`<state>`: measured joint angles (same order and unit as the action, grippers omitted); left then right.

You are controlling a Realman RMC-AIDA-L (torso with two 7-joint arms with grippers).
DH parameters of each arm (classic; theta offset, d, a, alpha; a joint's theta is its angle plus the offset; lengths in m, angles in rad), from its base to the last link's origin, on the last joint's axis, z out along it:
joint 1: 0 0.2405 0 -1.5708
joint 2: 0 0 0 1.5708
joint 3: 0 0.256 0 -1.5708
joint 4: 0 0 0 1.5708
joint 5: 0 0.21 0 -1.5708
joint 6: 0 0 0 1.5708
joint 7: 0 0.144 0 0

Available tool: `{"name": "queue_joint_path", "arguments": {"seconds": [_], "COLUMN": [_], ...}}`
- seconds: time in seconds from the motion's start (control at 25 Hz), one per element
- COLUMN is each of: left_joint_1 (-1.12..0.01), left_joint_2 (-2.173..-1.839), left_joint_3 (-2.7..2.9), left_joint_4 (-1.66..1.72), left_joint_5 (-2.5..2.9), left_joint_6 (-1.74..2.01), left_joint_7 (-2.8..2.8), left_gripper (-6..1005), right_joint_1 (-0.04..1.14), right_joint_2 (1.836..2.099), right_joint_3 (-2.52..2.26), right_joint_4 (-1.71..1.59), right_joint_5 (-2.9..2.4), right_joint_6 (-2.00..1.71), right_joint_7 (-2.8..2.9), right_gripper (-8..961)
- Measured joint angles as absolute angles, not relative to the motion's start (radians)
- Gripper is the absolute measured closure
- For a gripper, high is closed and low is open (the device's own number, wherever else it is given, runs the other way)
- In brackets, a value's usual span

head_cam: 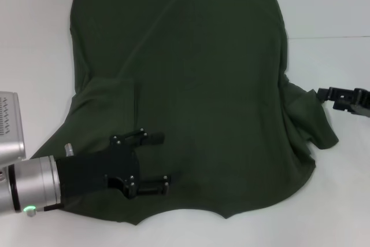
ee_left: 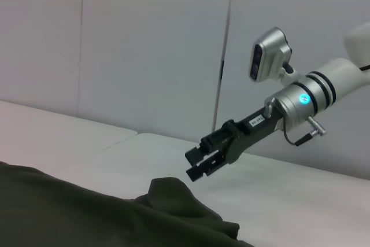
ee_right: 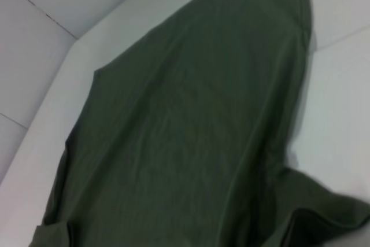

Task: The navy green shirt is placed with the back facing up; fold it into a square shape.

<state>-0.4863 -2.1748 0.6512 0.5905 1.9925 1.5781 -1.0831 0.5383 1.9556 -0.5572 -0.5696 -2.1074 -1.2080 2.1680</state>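
The green shirt [head_cam: 202, 85] lies spread plain side up on the white table [head_cam: 34, 39]. The left gripper [head_cam: 163, 161] hovers over its near left part, fingers spread wide, holding nothing. The right gripper [head_cam: 325, 94] sits just beside the bunched right sleeve, fingers spread wide and empty.

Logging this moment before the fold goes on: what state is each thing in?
Shirt: spread flat on the table, plain side up, right sleeve bunched, left sleeve folded in over the body.
Left gripper: over the shirt's near left part, jaws open, holding nothing.
Right gripper: beside the right sleeve, jaws open, empty.
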Motion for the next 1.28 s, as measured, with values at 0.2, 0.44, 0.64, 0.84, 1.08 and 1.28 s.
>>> {"name": "queue_joint_path", "arguments": {"seconds": [0.2,0.44,0.64,0.84,1.08,1.28], "left_joint_1": [-0.487,-0.490,-0.493,-0.493,-0.492,-0.492], "left_joint_2": [-2.175,-2.174,-2.174,-2.172,-2.172,-2.172], "left_joint_3": [0.652,0.652,0.652,0.650,0.647,0.647], "left_joint_4": [0.590,0.590,0.591,0.591,0.591,0.591], "left_joint_5": [1.993,1.989,1.988,1.988,1.987,1.985], "left_joint_6": [1.577,1.577,1.576,1.574,1.574,1.574], "left_joint_7": [-1.083,-1.088,-1.089,-1.090,-1.091,-1.091], "left_gripper": [112,112,112,112,112,112], "right_joint_1": [0.540,0.551,0.560,0.569,0.569,0.568], "right_joint_2": [1.972,1.989,1.995,1.994,1.996,2.000], "right_joint_3": [-0.577,-0.583,-0.583,-0.585,-0.584,-0.581], "right_joint_4": [-0.544,-0.543,-0.527,-0.493,-0.493,-0.492], "right_joint_5": [-2.115,-2.115,-2.115,-2.115,-2.109,-2.108], "right_joint_6": [-1.153,-1.130,-1.107,-1.063,-1.068,-1.068], "right_joint_7": [2.164,2.150,2.143,2.134,2.114,2.114], "right_gripper": [173,181,180,276,637,832]}}
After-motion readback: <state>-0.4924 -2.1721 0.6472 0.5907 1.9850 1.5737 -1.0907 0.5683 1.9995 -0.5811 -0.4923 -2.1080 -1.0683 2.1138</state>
